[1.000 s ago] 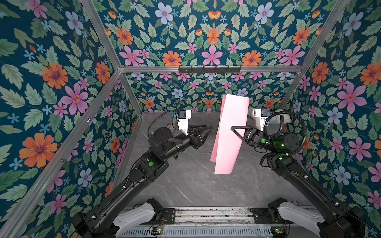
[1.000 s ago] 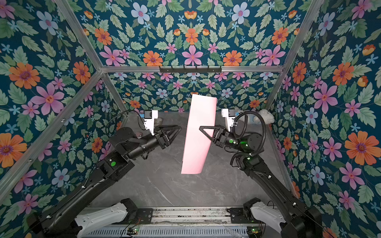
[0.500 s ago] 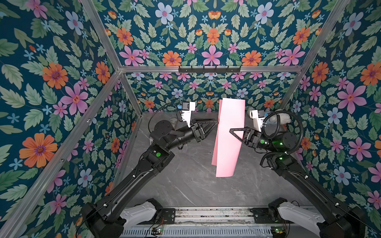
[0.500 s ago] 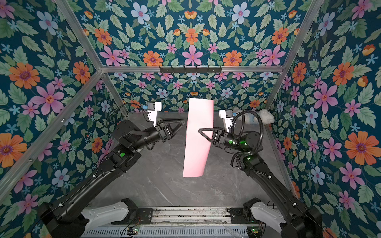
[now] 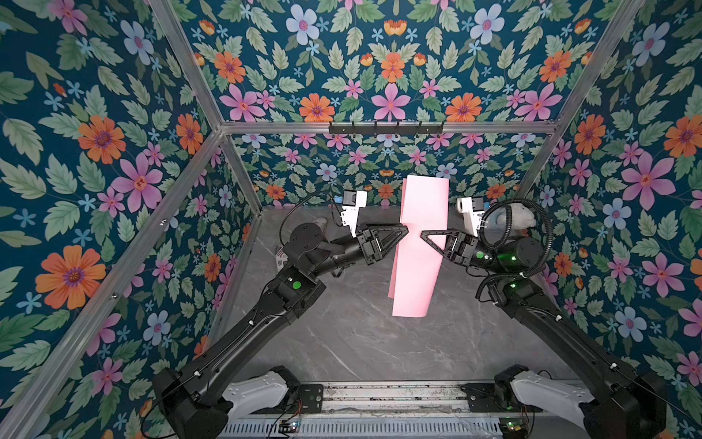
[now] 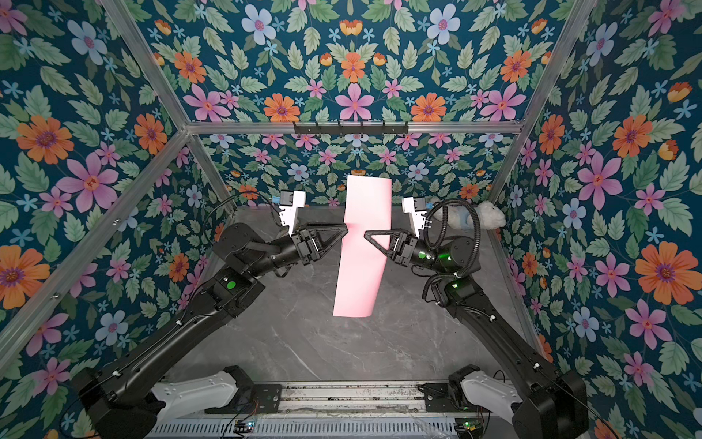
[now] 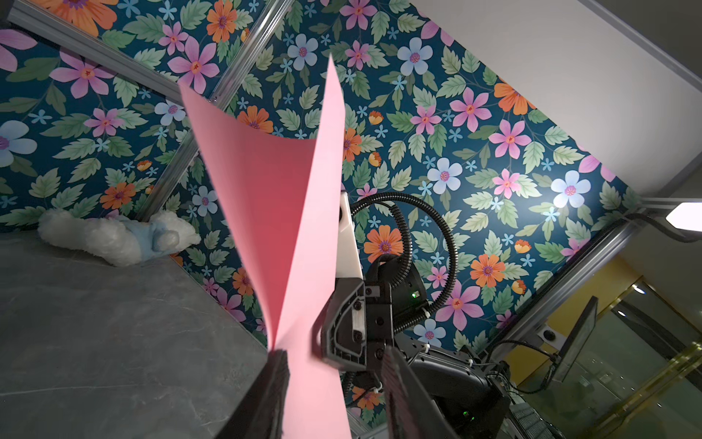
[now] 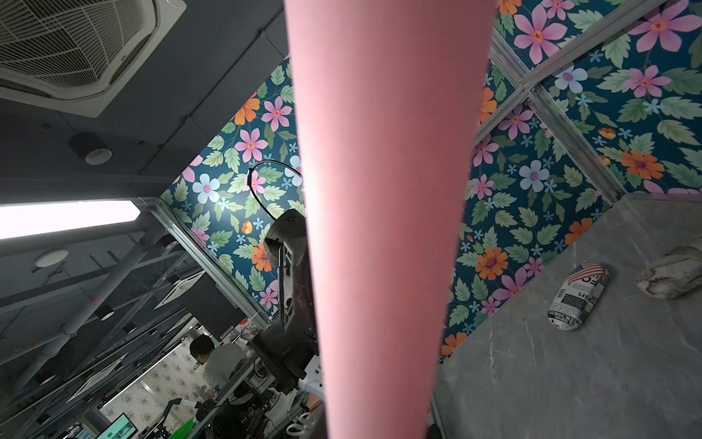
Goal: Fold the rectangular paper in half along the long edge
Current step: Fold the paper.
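The rectangular paper (image 5: 416, 273) is a light-pink sheet hanging upright above the grey table (image 5: 353, 342), bent loosely into two layers that spread apart at the top (image 7: 273, 197). My right gripper (image 5: 423, 232) is shut on its right side at mid-height. In the right wrist view the paper (image 8: 383, 190) covers the fingers. My left gripper (image 5: 405, 229) is at the sheet's left edge. Its jaws stand open in the left wrist view (image 7: 338, 384), with the paper's edge running between them, close against one finger (image 7: 279, 380). Both top views show the paper (image 6: 361, 273) between the two grippers.
A white and blue plush toy (image 5: 513, 220) lies at the back right corner of the table. A newspaper-print object (image 8: 577, 296) and a crumpled pale object (image 8: 672, 277) lie near the left wall. Floral walls close in three sides.
My left gripper has moved right from beside the sheet until its jaws straddle the paper's left edge. The paper stays held by the right gripper and hangs a little straighter.
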`<action>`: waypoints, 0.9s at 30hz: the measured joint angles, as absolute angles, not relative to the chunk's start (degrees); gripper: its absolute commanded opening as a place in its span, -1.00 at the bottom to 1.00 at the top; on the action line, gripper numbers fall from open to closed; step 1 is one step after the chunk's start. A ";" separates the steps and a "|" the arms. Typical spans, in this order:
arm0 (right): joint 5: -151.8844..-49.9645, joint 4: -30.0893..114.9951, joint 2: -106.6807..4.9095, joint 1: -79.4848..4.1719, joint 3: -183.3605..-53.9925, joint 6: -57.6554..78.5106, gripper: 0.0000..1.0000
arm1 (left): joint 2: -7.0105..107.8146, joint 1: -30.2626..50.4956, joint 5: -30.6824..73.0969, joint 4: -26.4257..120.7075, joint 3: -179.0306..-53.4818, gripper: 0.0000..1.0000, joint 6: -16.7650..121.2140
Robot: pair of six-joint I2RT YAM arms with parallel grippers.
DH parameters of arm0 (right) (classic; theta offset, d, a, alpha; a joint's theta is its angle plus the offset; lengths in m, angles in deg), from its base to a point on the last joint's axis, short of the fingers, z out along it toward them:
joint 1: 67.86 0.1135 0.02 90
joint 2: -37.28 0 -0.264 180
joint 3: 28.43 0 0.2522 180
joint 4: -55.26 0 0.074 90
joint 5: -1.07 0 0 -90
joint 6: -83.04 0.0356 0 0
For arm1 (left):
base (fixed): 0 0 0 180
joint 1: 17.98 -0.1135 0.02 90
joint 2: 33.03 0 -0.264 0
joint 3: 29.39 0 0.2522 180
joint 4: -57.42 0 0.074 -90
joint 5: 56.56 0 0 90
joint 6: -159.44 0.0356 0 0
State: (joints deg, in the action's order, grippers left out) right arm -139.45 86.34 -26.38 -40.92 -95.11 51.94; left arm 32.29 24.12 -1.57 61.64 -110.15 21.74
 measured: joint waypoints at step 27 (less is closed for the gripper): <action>-139.43 85.40 -25.51 -40.96 -94.87 51.72 -0.71 | 31.22 24.76 4.66 51.76 -111.55 -0.10 29.30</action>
